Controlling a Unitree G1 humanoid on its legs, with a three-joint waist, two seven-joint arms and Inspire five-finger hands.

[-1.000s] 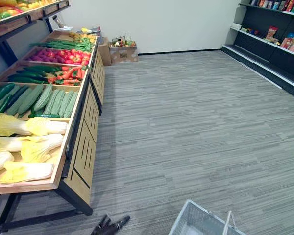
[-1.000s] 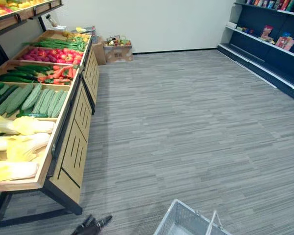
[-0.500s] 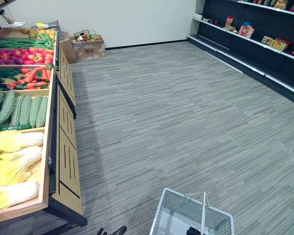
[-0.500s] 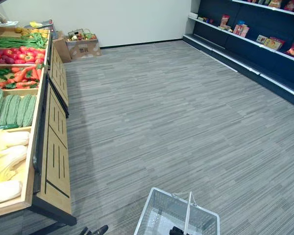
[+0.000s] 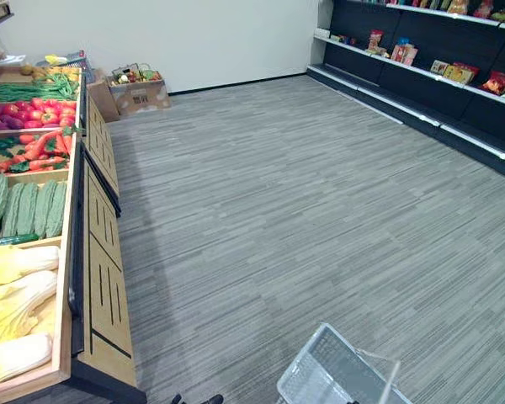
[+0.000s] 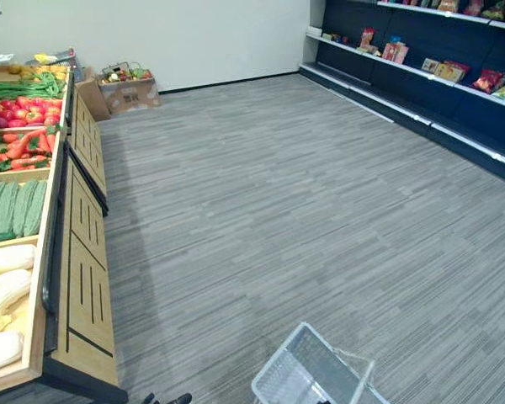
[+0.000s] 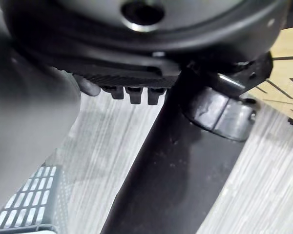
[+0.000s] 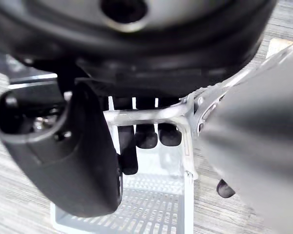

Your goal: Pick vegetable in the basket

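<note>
A grey wire basket (image 5: pixel 332 377) hangs low over the floor in front of me, tilted, with nothing in it. In the right wrist view my right hand (image 8: pixel 146 135) has its fingers curled round the basket's metal handle (image 8: pixel 136 116), and the mesh bottom (image 8: pixel 151 207) shows below. The vegetables lie in the wooden stand (image 5: pixel 99 278) on my left: pale cabbages (image 5: pixel 17 290), ridged green gourds (image 5: pixel 29 210), carrots (image 5: pixel 42 147), tomatoes (image 5: pixel 21 116) and green beans (image 5: pixel 29 88). My left hand (image 5: pixel 194 399) hangs low beside the stand's front, fingers relaxed and holding nothing.
Dark shelves (image 5: pixel 438 101) with packaged goods run along the right wall. A cardboard box (image 5: pixel 136 94) of produce stands by the far wall past the stand. Grey striped carpet (image 5: pixel 303 210) stretches wide between the stand and the shelves.
The whole picture has shifted, so the camera turned right and the stand now sits further left. The basket in my right hand has swung and tilted.
</note>
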